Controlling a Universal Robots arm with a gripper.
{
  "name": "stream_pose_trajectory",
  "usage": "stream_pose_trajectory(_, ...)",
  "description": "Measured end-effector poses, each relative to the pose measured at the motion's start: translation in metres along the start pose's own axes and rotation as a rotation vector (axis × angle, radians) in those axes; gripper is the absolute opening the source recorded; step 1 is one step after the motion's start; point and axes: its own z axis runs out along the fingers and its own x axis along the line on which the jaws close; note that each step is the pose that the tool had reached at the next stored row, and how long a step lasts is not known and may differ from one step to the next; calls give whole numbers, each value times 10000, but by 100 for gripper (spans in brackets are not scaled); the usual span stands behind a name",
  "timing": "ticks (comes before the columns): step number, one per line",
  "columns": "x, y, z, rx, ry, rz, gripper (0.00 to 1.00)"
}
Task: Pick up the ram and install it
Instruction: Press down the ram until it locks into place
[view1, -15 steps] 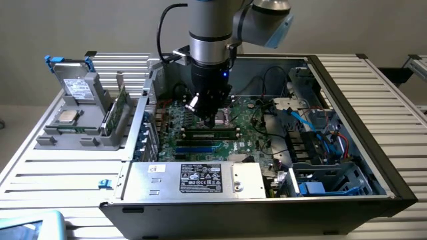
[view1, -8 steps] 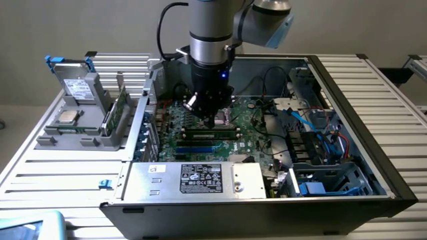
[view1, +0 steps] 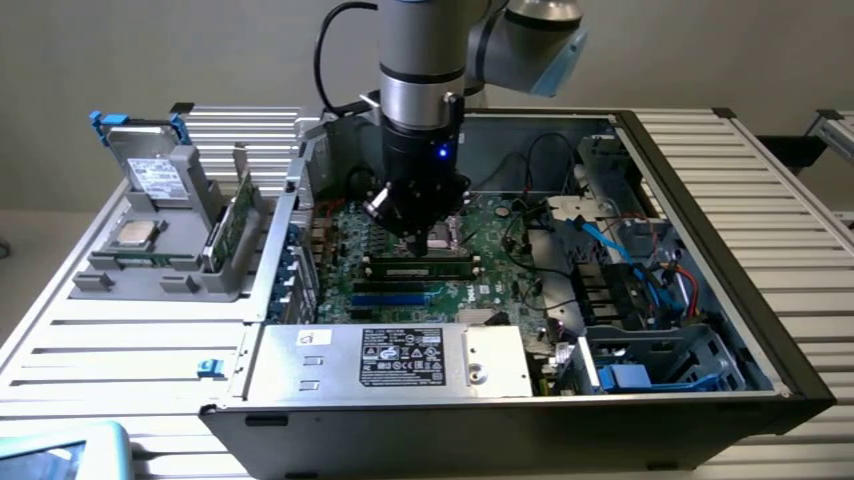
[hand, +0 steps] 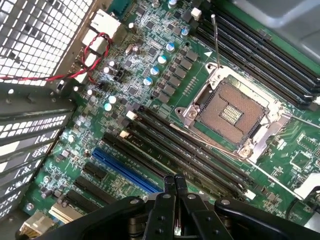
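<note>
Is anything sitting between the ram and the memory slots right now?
Nothing visible does. The ram lies lengthwise along the black slots, directly under the gripper; no cable crosses there. Whether it is seated cannot be told.

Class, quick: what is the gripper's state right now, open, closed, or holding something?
Gripper: jaws closed, nothing visibly held, over the motherboard.

A slatted metal table (view1: 120, 345) carries an open computer case (view1: 787, 370) and a grey parts holder (view1: 174, 270).
</note>
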Motion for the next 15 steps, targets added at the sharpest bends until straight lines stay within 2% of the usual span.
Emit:
stream_pose_trajectory(11, 0, 0, 2, -93, 61, 1611, 11)
stream_pose_trajectory(13, 0, 0, 2, -108, 36, 1845, 11)
stream_pose_trajectory(15, -1, 0, 4, -125, -18, 2032, 11)
